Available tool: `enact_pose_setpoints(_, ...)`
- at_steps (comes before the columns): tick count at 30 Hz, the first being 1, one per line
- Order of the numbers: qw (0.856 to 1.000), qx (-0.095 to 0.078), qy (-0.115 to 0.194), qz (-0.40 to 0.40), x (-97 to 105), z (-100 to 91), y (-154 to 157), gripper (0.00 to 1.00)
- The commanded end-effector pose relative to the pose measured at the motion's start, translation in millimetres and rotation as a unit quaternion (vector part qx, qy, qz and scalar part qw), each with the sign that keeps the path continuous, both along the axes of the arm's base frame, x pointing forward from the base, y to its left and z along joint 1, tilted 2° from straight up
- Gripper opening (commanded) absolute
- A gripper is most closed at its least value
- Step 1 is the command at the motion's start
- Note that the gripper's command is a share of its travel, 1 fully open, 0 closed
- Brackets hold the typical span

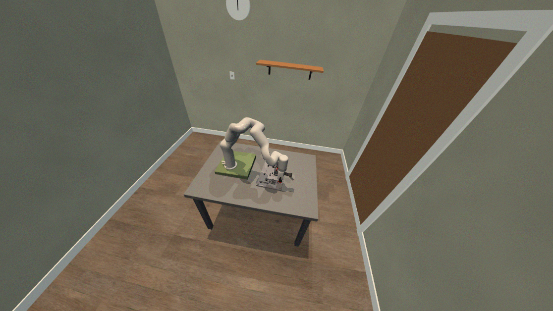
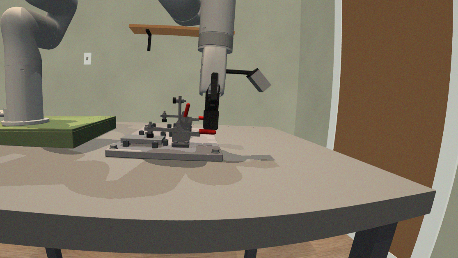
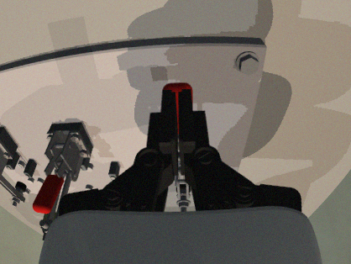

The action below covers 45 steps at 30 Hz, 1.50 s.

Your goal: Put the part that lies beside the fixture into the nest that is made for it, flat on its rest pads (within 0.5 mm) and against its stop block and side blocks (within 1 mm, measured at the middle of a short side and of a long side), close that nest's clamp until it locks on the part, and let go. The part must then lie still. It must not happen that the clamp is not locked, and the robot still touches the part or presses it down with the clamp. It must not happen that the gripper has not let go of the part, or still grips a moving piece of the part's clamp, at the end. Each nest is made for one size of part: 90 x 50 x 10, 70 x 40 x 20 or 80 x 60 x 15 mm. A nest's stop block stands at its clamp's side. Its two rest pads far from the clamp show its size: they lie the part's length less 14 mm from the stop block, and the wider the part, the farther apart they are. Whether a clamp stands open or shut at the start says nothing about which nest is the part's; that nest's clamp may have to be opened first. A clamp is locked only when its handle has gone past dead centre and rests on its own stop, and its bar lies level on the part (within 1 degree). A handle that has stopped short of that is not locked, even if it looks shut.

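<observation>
Over the fixture's outer edge, toward three o'clock from the part in the exterior view, you have the hand (image 1: 280, 179) (image 2: 211, 128) (image 3: 178, 108) pointing down, its black fingers drawn together with nothing between them. Just under their tips you see the near red handle (image 1: 279, 181) (image 2: 207, 132) (image 3: 177, 87), lying roughly level; you cannot tell whether they touch.

Your part (image 1: 265, 181) (image 2: 128, 139), a thin grey slab, sits in the nearest nest at the handle's nine o'clock, with the near clamp's bar (image 2: 161, 129) reaching over it and the black tip down at its top. Whether that clamp is past dead centre, you cannot tell from these views.

Behind it, the middle clamp's bar (image 2: 179, 110) stands upright at twelve o'clock, its red handle (image 2: 186, 109) (image 3: 48, 195) raised toward one. The far clamp's bar (image 2: 171, 115) lies level. Your base plate (image 2: 163, 156) (image 3: 227, 76) rests on the tabletop (image 1: 232, 195) (image 2: 288, 186) (image 3: 327, 63).
</observation>
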<state>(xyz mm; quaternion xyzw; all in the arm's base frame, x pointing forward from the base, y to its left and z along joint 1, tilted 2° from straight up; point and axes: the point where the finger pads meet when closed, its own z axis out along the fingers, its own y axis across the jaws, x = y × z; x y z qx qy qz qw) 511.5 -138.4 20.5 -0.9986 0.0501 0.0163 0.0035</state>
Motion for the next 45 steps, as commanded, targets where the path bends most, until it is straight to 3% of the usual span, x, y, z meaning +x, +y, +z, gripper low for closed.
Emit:
enact_pose_setpoints(1, 1.0, -0.001, -0.002, 0.0, 1, 1.0, 0, 0.0)
enact_pose_setpoints(36, 1.0, -0.001, -0.002, 0.0, 1, -1.1, 0, 0.0)
enact_pose_setpoints(45, 1.0, -0.001, -0.002, 0.0, 2, 9.1, 0, 0.0)
